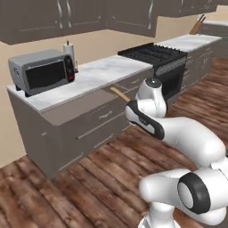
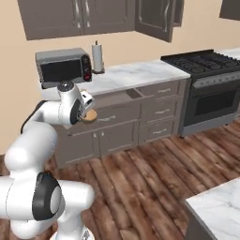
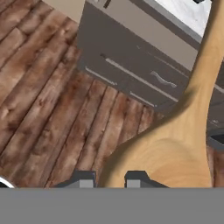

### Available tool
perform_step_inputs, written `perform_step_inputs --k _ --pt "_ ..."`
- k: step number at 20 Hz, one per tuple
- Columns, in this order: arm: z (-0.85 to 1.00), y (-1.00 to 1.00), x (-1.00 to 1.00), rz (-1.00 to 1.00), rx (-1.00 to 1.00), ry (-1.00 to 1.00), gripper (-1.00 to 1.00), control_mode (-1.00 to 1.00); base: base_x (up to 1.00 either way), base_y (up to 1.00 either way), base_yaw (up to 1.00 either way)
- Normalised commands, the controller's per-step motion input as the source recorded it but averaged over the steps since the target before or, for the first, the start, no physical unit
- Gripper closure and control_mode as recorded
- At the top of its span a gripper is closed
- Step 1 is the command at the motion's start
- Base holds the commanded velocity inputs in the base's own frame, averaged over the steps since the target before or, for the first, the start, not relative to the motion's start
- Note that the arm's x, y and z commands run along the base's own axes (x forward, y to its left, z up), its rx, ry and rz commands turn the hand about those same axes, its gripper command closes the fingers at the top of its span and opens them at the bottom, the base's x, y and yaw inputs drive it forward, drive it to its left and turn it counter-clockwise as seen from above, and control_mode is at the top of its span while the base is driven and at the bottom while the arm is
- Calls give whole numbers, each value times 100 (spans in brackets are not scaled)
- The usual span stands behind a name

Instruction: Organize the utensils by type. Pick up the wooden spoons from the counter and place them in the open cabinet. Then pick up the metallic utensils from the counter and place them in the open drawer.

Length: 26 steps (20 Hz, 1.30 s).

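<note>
My gripper (image 3: 109,180) is shut on a light wooden spoon (image 3: 177,146); its broad bowl sits between the fingertips (image 3: 83,179) and its handle runs up to the right. The right base view shows the gripper (image 2: 86,112) with the spoon's bowl (image 2: 90,115) in front of the lower cabinets, below the counter's edge. From the left base, the spoon's handle (image 1: 119,94) sticks out beyond the hand, near the open drawer (image 1: 73,110). That same drawer (image 2: 123,97) is pulled out under the marble counter (image 2: 133,73). An upper cabinet door (image 2: 153,18) stands open above the counter's right end.
A microwave (image 2: 63,68) and a paper towel roll (image 2: 97,57) stand on the counter's left part. A black stove (image 2: 208,89) adjoins the counter on the right. A knife block (image 1: 196,26) stands far back. A second marble counter corner (image 2: 220,206) is nearby.
</note>
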Motion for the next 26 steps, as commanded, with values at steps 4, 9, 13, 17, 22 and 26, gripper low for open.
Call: perform_step_inputs --k 4,9,13,17,22,26 --pt "0 0 0 0 0 0 100 100 83 32 -53" --pt "0 0 0 0 0 0 100 100 73 22 -61" --pt "0 0 0 0 0 0 100 100 68 17 -62" --pt "0 0 0 0 0 0 100 100 69 11 -58" --pt "0 0 0 0 0 0 100 100 75 9 -50" --pt "0 0 0 0 0 0 100 100 89 10 -32"
